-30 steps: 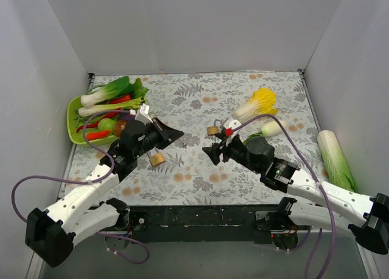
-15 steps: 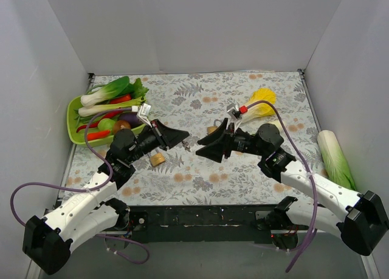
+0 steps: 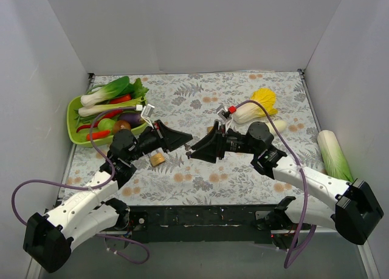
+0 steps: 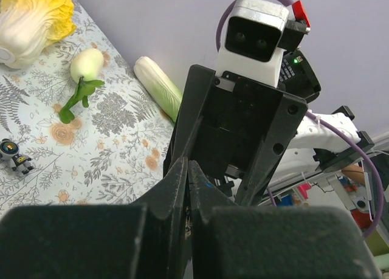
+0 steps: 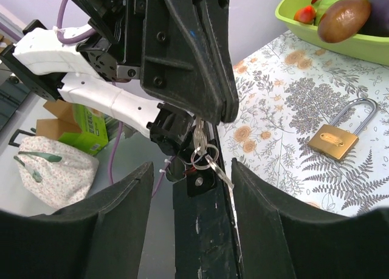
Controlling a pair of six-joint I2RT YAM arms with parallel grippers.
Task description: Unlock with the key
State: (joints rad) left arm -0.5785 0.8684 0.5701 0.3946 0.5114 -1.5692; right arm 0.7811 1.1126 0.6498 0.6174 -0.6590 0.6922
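Left pincer [image 4: 187, 175]: fingers pressed together, no gap visible in its own wrist view. It is lifted off the counter [image 3: 243, 182] at mid-frame of the top view and points toward the right arm.

The key [image 5: 205, 156]: hangs from the tips of the left pincer, at the centre of the right wrist view. Ring and silvery blade dangle below the clamped fingertips, clear of the counter. Which part of the bunch is pinched cannot be made out.

Right pincer [image 3: 196, 150]: fingers spread apart, holding nothing. It faces the left pincer tip to tip. In its wrist view the two fingers sit at lower left and lower right of the frame, with the key hanging in the gap between them, not touching either.

Brass padlock [image 5: 335, 140]: lies flat on the counter, shackle up-frame, right of the key in the right wrist view. In the top view it sits just below the left pincer.

Second brass padlock [image 3: 211, 130]: on the counter just above the right pincer, partly hidden.

Green tray [image 3: 71, 122]: upper left, holding vegetables. Yellow cabbage [image 3: 258, 105]: upper right of centre.
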